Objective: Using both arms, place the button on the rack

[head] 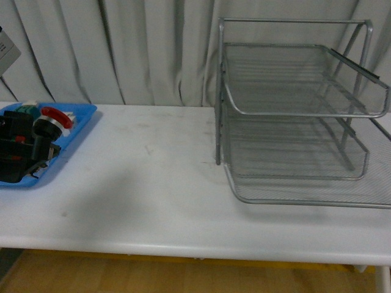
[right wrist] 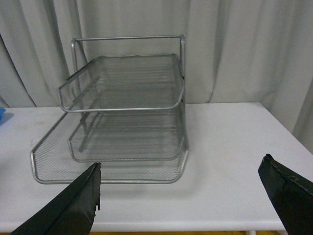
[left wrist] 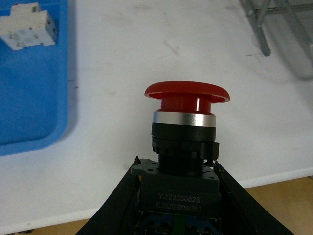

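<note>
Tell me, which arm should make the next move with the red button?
Left, probably: the left gripper clamps the button, just beside the blue tray. The right gripper is open and empty, facing the rack.

one rack (head: 305, 114) of silver wire mesh, with three tiers, well apart from the blue tray (head: 82, 116); one blue tray; one button (left wrist: 186, 98) with a red cap, near the blue tray; one white breaker (left wrist: 27, 27) inside the blue tray; one green-topped switch block (head: 27, 108) at the blue tray's far end; one white table (head: 153, 195) under the blue tray.
</note>
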`<state>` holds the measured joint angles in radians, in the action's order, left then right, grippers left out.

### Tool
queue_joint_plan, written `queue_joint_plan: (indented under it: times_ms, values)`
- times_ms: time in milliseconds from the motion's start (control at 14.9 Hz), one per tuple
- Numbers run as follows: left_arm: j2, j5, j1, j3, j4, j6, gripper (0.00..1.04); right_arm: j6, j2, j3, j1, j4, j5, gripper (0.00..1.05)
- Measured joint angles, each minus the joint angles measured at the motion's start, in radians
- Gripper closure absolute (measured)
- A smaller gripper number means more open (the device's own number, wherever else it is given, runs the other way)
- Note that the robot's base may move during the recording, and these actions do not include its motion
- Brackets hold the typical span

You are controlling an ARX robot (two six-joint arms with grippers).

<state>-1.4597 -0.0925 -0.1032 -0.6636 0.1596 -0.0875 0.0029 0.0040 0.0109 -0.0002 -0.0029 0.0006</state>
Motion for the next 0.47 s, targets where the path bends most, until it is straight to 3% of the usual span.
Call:
queue_joint_plan:
  times_ms: [470]
  values:
    - [-0.005,-0.005,-0.016,0.0,0.004,0.0,0.69,0.0,0.0,0.0,0.0,-0.005,0.002,0.06]
